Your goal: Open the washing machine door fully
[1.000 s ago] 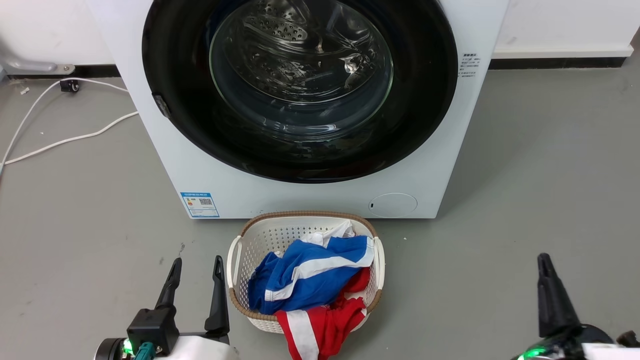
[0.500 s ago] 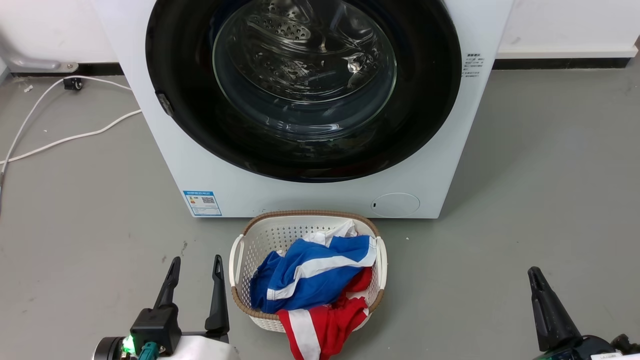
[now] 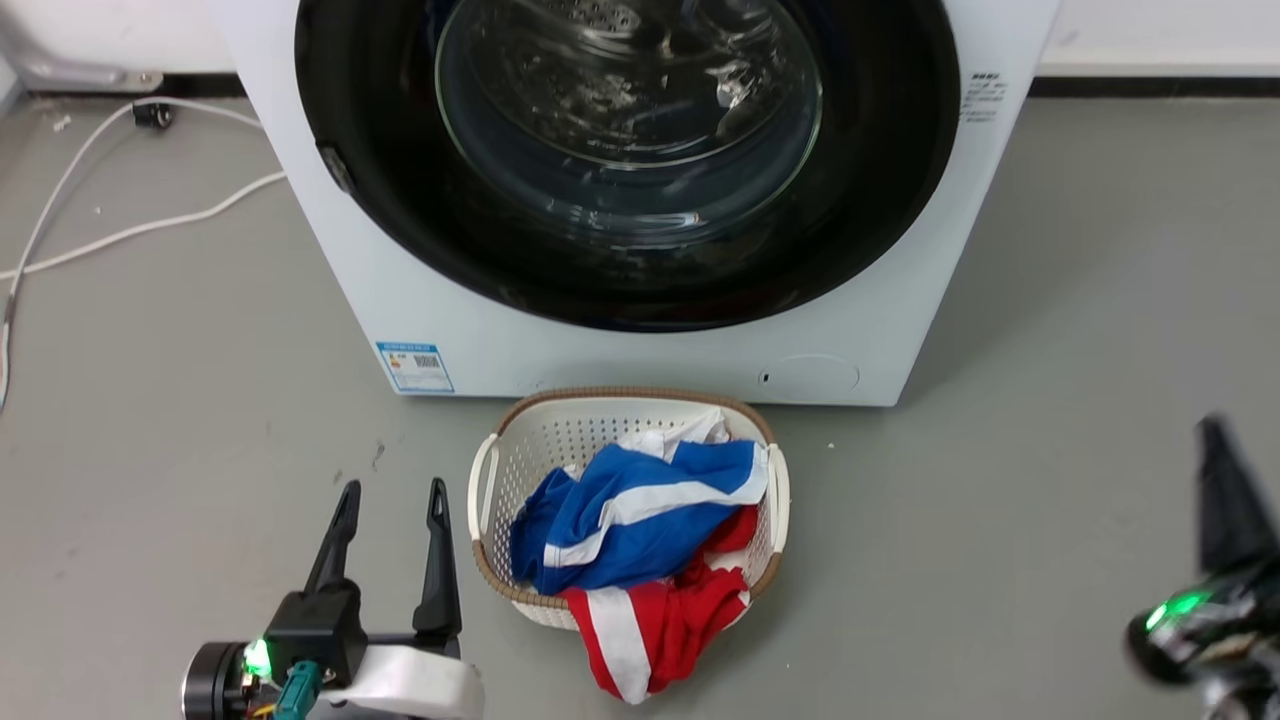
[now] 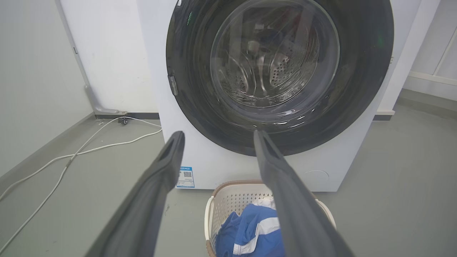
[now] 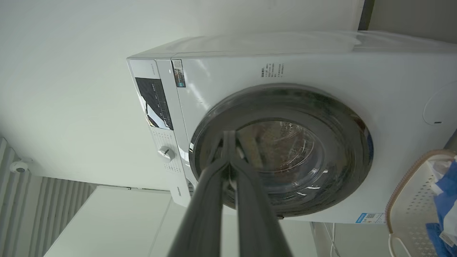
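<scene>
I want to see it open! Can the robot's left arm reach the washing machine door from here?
Probably yes. The left gripper is open, with bare floor between it and the washing machine door. The laundry basket sits to its right, not in between.

Bright, even light — right edge seemingly blurred.

A plain laundry corner in a utility room: a white washing machine (image 3: 620,365) stands on a bare grey floor (image 3: 150,420) against white walls (image 4: 114,53). Loose cables (image 3: 150,227) trail at left, and a laundry basket (image 3: 630,392) of clothes (image 3: 620,520) sits near.
</scene>
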Motion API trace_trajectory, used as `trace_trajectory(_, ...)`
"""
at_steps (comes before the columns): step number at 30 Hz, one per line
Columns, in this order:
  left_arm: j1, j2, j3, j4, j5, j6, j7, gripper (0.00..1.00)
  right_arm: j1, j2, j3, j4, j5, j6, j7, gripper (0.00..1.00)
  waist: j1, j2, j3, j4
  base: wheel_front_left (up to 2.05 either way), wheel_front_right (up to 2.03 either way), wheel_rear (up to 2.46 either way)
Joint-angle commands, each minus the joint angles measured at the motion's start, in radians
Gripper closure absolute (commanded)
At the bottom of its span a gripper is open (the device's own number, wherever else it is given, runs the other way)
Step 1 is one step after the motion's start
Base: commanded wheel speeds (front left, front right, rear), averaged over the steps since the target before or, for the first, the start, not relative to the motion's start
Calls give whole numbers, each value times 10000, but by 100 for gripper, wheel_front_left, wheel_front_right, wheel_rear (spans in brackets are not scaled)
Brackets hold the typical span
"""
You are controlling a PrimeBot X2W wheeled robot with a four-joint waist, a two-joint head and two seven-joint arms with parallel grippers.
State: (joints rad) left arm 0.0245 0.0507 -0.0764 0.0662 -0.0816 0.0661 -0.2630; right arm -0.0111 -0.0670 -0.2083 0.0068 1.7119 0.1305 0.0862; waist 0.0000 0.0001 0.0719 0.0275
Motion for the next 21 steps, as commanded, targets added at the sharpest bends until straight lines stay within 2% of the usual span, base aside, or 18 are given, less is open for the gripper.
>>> trace_trajectory(1,-195,-2,-10,-86,96,41,-28,0,-551,-197,-266,201,-82,4,19,100,0,-1,224,98,0,0,0)
trace_trajectory(9,-827,-2,-56,-352,248,2,-28,0,-3584,-1464,-1142,1818,-546,4,274,100,0,-1,1353,491,0,0,0)
trace_trajectory(16,-1464,-4,-238,-626,101,117,-28,0,-6101,-2819,-887,3103,-1065,4,935,100,0,-1,2563,921,0,0,0)
trace_trajectory(21,-1837,-4,-340,-741,-5,160,-28,0,-7479,-3448,-380,3845,-1458,4,1394,100,0,-1,3220,1118,0,0,0)
